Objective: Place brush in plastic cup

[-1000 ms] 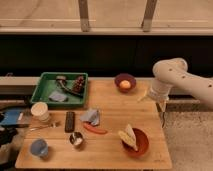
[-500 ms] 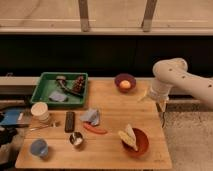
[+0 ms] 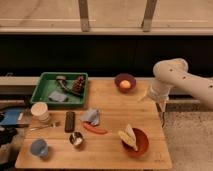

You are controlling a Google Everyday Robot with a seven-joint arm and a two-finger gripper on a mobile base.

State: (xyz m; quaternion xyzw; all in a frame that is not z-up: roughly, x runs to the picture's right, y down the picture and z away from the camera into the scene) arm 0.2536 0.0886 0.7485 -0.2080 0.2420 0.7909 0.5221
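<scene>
One view only: the small dark brush (image 3: 76,85) with reddish-brown bristles lies in the green plastic tray (image 3: 42,86) at the far left of the wooden worktop (image 3: 111,102). It looks light, with a stiff thin handle and yielding bristles, so the handle is the better hold. The claw (image 3: 160,104) hangs spread and empty at the right edge, well apart.

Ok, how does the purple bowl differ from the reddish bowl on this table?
The purple bowl sits at the table's far edge; the reddish bowl sits near its front right corner. The purple bowl holds one round orange item; the reddish bowl holds long pale yellow pieces. Both are round, upright and open-topped. The gripper hangs open by the table's right edge, touching neither.
</scene>
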